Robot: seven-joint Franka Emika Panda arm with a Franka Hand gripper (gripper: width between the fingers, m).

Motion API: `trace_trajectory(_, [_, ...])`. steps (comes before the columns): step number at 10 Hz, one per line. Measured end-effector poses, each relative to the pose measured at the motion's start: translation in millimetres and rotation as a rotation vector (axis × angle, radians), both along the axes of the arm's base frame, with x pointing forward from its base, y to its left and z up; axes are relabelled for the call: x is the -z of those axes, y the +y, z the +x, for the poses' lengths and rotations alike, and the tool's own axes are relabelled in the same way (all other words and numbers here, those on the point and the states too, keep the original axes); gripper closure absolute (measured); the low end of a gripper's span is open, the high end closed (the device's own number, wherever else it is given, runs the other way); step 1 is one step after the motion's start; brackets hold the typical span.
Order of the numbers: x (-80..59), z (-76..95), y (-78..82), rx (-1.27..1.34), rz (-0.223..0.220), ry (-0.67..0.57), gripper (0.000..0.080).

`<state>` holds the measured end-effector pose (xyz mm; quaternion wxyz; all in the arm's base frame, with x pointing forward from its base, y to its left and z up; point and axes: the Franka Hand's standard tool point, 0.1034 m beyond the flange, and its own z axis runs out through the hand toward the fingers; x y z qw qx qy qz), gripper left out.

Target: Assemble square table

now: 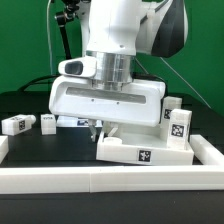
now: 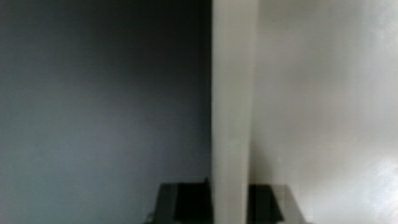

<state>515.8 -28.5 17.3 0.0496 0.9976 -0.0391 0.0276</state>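
Observation:
The white square table slab (image 1: 150,148) lies right of centre on the black table, a black-and-white tag on its front side. My gripper (image 1: 95,126) hangs over the slab's corner on the exterior view's left. In the wrist view, my gripper (image 2: 226,205) has a thin white wall of the slab (image 2: 311,100) filling the gap between the two dark fingers (image 2: 183,203), so it is shut on that edge. Two small tagged legs (image 1: 15,124) (image 1: 47,121) lie at the left. Two more legs (image 1: 173,104) (image 1: 179,128) stand on the slab at the right.
A long white rail (image 1: 100,180) runs along the front and turns up both sides (image 1: 213,150). A flat tagged strip (image 1: 70,122) lies behind the gripper. The arm's wide white hand (image 1: 108,100) hides the middle of the table.

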Motion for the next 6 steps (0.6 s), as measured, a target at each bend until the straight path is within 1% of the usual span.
trace_trajectory(6, [-2.6, 4.3, -6.0, -0.337, -0.031, 0.021, 0.0738])
